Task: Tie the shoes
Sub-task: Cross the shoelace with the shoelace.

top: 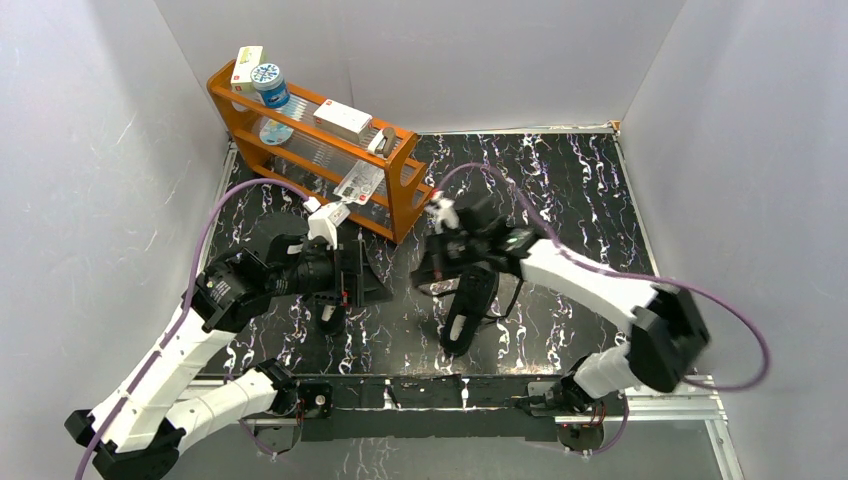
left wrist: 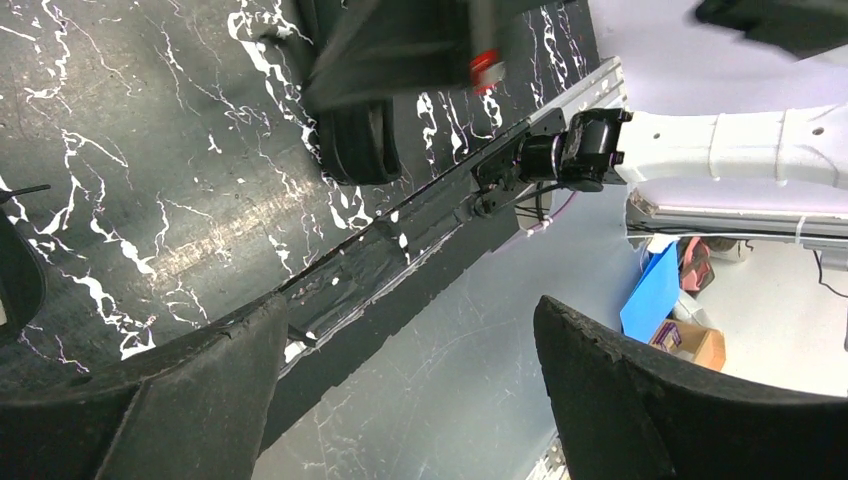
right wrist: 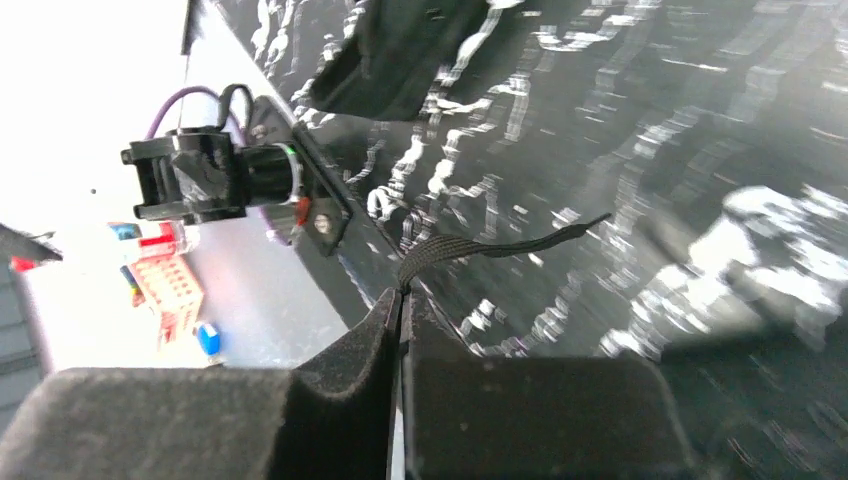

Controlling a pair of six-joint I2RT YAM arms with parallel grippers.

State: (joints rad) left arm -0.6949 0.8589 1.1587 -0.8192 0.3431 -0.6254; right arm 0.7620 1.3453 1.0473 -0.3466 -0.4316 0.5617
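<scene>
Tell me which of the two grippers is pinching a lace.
The right gripper: its fingers are shut on a thin black lace. The left gripper stands wide open, holding nothing.

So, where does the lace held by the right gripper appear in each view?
Top external: too thin to make out; the right gripper holding it is at centre.
Left wrist: cannot be made out.
Right wrist: lace at centre, running right from the shut gripper.
Shared landmark: black rail on the table's near edge.
</scene>
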